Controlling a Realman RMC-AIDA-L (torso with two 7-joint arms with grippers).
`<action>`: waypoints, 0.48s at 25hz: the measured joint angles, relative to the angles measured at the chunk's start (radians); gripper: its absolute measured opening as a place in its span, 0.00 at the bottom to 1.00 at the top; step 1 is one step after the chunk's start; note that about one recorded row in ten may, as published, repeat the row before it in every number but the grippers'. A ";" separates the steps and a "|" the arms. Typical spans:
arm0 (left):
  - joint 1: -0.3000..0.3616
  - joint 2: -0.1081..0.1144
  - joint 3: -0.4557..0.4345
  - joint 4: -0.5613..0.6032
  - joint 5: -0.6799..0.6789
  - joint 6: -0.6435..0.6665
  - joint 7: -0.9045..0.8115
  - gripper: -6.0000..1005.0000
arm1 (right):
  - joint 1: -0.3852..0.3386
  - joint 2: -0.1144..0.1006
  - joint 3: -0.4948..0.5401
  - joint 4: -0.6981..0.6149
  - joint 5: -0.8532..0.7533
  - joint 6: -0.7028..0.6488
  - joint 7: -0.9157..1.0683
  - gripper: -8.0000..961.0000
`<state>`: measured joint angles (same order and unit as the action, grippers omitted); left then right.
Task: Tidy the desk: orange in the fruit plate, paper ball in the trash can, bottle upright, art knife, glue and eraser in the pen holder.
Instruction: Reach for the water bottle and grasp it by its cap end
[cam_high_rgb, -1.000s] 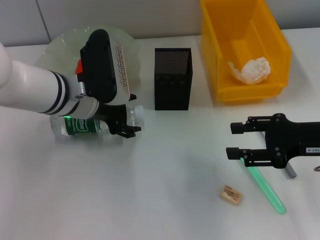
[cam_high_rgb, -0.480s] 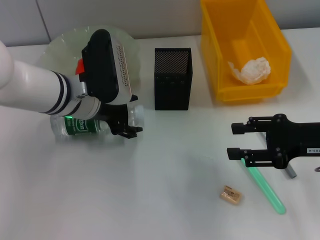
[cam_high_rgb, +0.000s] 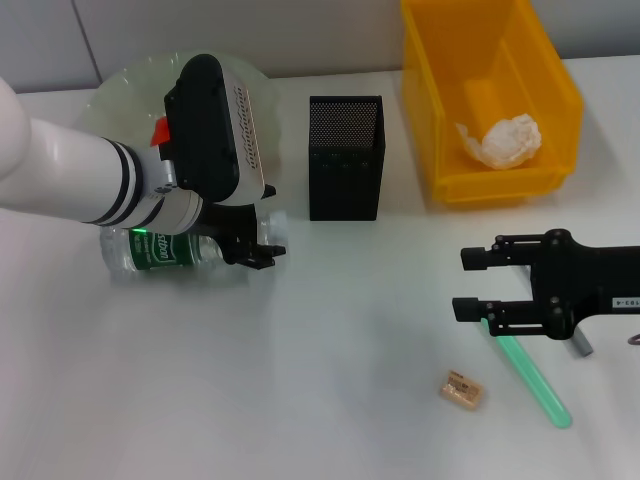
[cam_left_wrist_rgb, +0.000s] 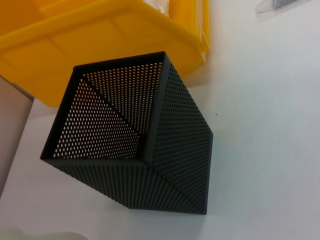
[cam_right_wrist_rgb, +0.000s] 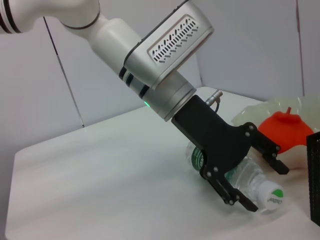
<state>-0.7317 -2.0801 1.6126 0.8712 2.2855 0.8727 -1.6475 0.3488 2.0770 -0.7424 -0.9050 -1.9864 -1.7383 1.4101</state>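
A clear bottle (cam_high_rgb: 160, 252) with a green label lies on its side in front of the fruit plate (cam_high_rgb: 115, 95). My left gripper (cam_high_rgb: 262, 250) hangs over its neck end, fingers open on either side of the bottle (cam_right_wrist_rgb: 250, 180) near the white cap. An orange (cam_right_wrist_rgb: 280, 132) sits in the plate. The black mesh pen holder (cam_high_rgb: 345, 158) stands mid-table. A paper ball (cam_high_rgb: 500, 140) lies in the yellow trash can (cam_high_rgb: 560, 95). My right gripper (cam_high_rgb: 462, 282) is open, held well above the table at the right. The green art knife (cam_high_rgb: 535, 380) and the tan eraser (cam_high_rgb: 462, 390) lie just in front of it.
A grey piece (cam_high_rgb: 582, 346) pokes out from under the right arm; I cannot tell what it is. The left wrist view shows the pen holder (cam_left_wrist_rgb: 135, 150) and the yellow bin (cam_left_wrist_rgb: 100, 40) behind it.
My left gripper has shifted slightly right and back over the bottle's neck. The right arm and the other objects have not moved.
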 joint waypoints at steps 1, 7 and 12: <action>0.000 0.000 0.000 0.000 0.000 0.000 0.000 0.79 | 0.001 0.000 0.000 0.000 0.000 0.000 0.000 0.70; -0.001 0.000 0.000 -0.011 0.001 -0.002 0.000 0.75 | 0.003 0.000 0.000 0.000 0.000 0.002 0.000 0.70; -0.001 0.000 0.000 -0.012 0.000 -0.003 0.000 0.72 | 0.004 0.000 0.003 0.000 0.000 0.002 -0.001 0.70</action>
<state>-0.7330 -2.0801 1.6121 0.8588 2.2857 0.8698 -1.6476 0.3527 2.0770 -0.7390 -0.9050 -1.9864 -1.7364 1.4093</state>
